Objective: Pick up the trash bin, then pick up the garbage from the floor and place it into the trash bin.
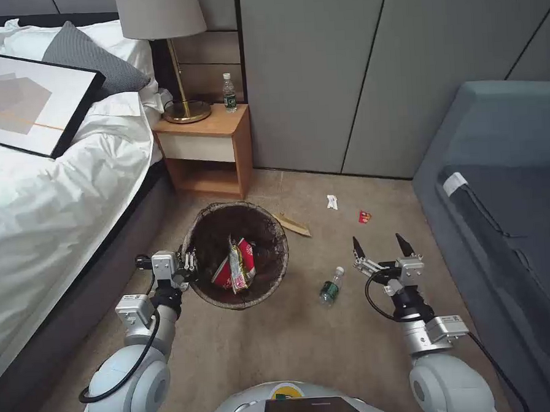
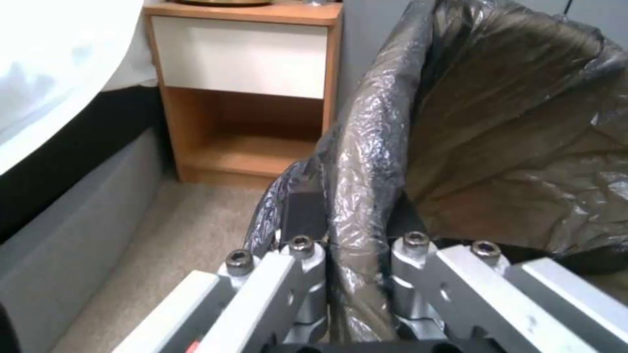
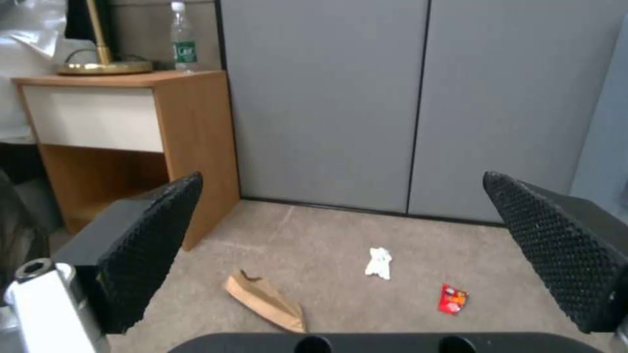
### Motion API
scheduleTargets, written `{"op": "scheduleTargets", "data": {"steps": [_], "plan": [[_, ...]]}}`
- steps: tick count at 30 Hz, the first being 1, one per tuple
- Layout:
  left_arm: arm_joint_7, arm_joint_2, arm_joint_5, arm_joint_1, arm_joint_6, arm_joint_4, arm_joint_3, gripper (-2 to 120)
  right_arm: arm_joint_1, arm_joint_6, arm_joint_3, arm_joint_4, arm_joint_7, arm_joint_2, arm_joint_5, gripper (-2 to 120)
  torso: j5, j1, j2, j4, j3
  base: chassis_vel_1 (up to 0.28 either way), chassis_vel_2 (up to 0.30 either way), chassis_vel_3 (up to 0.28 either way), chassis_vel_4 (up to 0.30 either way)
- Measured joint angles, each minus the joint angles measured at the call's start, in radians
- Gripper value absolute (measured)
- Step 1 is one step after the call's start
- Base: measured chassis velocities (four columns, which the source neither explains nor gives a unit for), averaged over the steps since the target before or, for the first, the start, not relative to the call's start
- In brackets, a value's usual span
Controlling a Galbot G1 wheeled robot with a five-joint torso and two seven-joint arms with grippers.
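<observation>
The trash bin (image 1: 277, 231) hangs tilted over the floor (image 1: 283, 353), its dark bag folded over the rim, with red and foil packets inside. My left gripper (image 1: 190, 262) is shut on the bin's left rim; the left wrist view shows the bagged rim (image 2: 366, 162) pinched between its fingers. My right gripper (image 1: 380, 247) hovers open and holds nothing, above the carpet to the right of the bin. Garbage lies on the floor: a green-labelled bottle (image 1: 330, 287), a brown paper piece (image 1: 293, 225), a white scrap (image 1: 331, 202) and a red packet (image 1: 365, 216). The right wrist view looks over the brown paper (image 3: 268, 301), white scrap (image 3: 379, 263) and red packet (image 3: 452, 299).
A wooden nightstand (image 1: 207, 151) with a lamp and a water bottle (image 1: 229, 93) stands behind the bin. The bed (image 1: 53, 199) runs along the left, a grey sofa (image 1: 507, 187) along the right. Grey wall panels close the back.
</observation>
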Motion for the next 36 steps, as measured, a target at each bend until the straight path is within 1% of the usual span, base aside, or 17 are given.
{"op": "scheduleTargets", "data": {"steps": [3,6,7,8,9,11,12,16,17,20,24,26,32,36], "plan": [[0.000,0.000,0.000,0.000,0.000,0.000,0.000,7,-0.007,-0.010,-0.001,0.000,0.001,-0.004,0.001,100,0.0001,0.000,0.000,-0.0001,0.000,-0.123,0.085,0.098,-0.098],[-0.001,0.001,-0.001,0.000,-0.001,0.000,0.001,7,-0.017,-0.080,-0.009,0.004,0.028,-0.025,0.003,100,-0.0001,0.000,0.000,0.0000,0.000,-0.026,0.032,0.043,-0.026],[-0.001,0.001,-0.001,0.000,-0.001,0.000,0.001,7,-0.017,-0.080,-0.009,0.004,0.028,-0.025,0.003,100,-0.0001,0.000,0.000,0.0000,0.000,0.000,0.000,0.000,0.000],[-0.001,0.001,-0.002,0.000,-0.001,-0.001,0.001,7,-0.018,-0.101,-0.015,0.004,0.043,-0.034,0.004,100,0.0001,0.000,0.000,0.0001,0.000,0.000,0.000,0.000,0.000],[-0.001,0.002,-0.003,0.000,-0.001,-0.003,0.001,7,-0.016,-0.145,-0.031,-0.005,0.088,-0.062,0.017,100,0.0000,0.000,0.000,0.0001,0.000,0.000,0.000,0.000,0.000],[-0.001,0.003,-0.005,0.000,-0.001,-0.005,0.001,7,-0.011,-0.171,-0.044,-0.024,0.120,-0.089,0.026,100,0.0000,0.000,0.000,0.0000,0.000,0.000,0.000,0.000,0.000],[-0.001,0.003,-0.005,0.000,-0.001,-0.005,0.001,7,-0.011,-0.171,-0.044,-0.024,0.120,-0.089,0.026,100,0.0000,0.000,0.000,0.0000,0.000,0.000,0.000,0.000,0.000],[-0.001,0.005,-0.009,-0.001,-0.001,-0.009,0.001,7,0.038,-0.219,-0.086,-0.110,0.179,-0.161,0.072,100,0.0002,0.000,0.000,-0.0001,0.000,0.000,0.000,0.000,0.000],[-0.001,0.005,-0.009,-0.001,-0.001,-0.009,0.001,7,0.038,-0.219,-0.086,-0.110,0.179,-0.161,0.072,100,0.0002,0.000,0.000,-0.0001,0.000,0.000,0.000,0.000,0.000],[-0.001,0.003,-0.009,-0.003,0.000,-0.010,0.006,7,0.116,-0.297,-0.132,-0.178,0.250,-0.189,0.162,100,0.0003,0.000,0.000,0.0003,0.000,0.000,0.000,0.000,0.000],[-0.001,0.008,-0.012,-0.013,0.001,-0.010,0.010,7,0.160,-0.333,-0.148,-0.224,0.292,-0.193,0.243,100,0.0002,0.000,0.000,-0.0002,0.000,0.000,0.000,0.000,0.000],[0.000,0.008,-0.014,-0.013,0.002,-0.010,0.011,7,0.179,-0.343,-0.152,-0.248,0.306,-0.193,0.285,100,0.0002,0.000,0.000,-0.0001,0.000,0.000,0.000,0.000,0.000],[0.000,0.008,-0.014,-0.013,0.003,-0.010,0.011,7,0.206,-0.352,-0.160,-0.291,0.318,-0.186,0.353,100,0.0002,0.000,0.000,0.0000,0.000,0.000,0.000,0.000,0.000],[0.001,0.008,-0.014,-0.013,0.004,-0.013,0.014,7,0.238,-0.352,-0.173,-0.346,0.330,-0.172,0.388,100,0.0001,0.000,0.000,0.0000,0.000,0.000,0.000,0.000,0.000]]}}
